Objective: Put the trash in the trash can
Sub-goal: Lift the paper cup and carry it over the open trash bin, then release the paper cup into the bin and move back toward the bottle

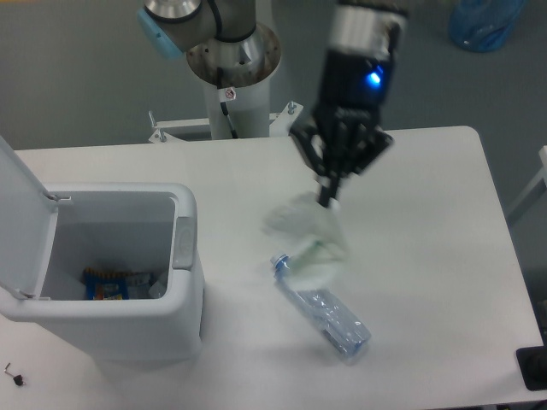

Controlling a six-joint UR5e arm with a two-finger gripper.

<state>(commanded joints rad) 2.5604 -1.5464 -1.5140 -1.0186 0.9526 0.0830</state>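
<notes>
My gripper (329,198) hangs above the table's middle, shut on a crumpled white paper piece with greenish print (306,239), which dangles blurred below the fingers. Under it on the table lies the clear plastic bottle (325,312) with a red-and-white label, pointing toward the lower right. The white trash can (184,282) stands at the left with its lid (21,213) flipped open. The gripper is right of the can and well above the tabletop.
Inside the can lies a blue multicoloured packet (107,285). The arm's base column (232,81) stands behind the table. A blue bag (485,24) sits on the floor at the top right. A dark object (534,367) is at the table's lower right corner.
</notes>
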